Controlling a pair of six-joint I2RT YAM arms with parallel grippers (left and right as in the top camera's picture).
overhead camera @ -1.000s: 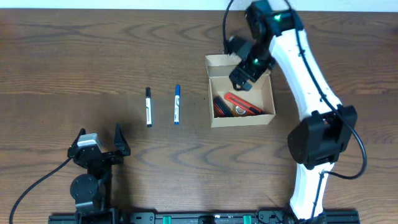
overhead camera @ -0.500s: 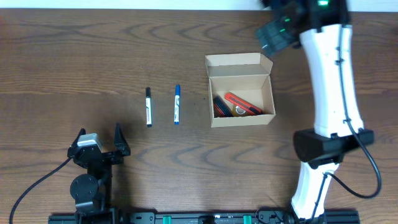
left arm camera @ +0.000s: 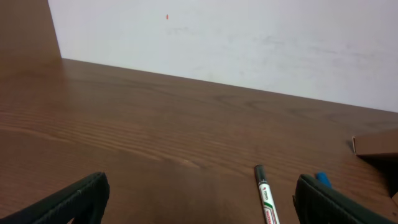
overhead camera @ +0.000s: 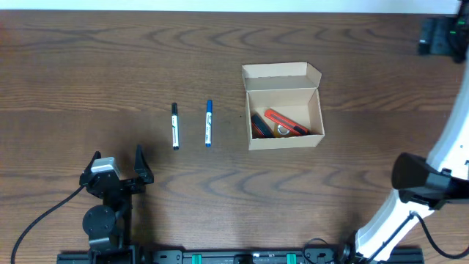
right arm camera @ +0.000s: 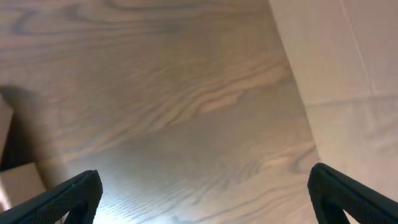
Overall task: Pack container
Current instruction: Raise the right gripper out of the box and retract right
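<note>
Both my pincers are spread wide and hold nothing. My left pincer [overhead camera: 117,163] sits low over the table; my right pincer [right arm camera: 205,180] hangs high, out past the far right side of the box [overhead camera: 283,139].

The box stands well off to the right of my left pincer, lid flap open and folded back. Inside lie a red marker [overhead camera: 286,123] and a darker thing I can't make out. Two markers are not yet packed: the black marker [overhead camera: 175,126] lies just ahead of my left pincer, a little right, and the blue marker [overhead camera: 209,123] lies beyond it toward the box. The two lie parallel and apart.

So I judge the packing about half done, with the next pick not yet begun. The black marker looks like my left pincer's job: reach forward, drop the fingers astride its barrel, pinch mid-length, then carry it right to the box.
</note>
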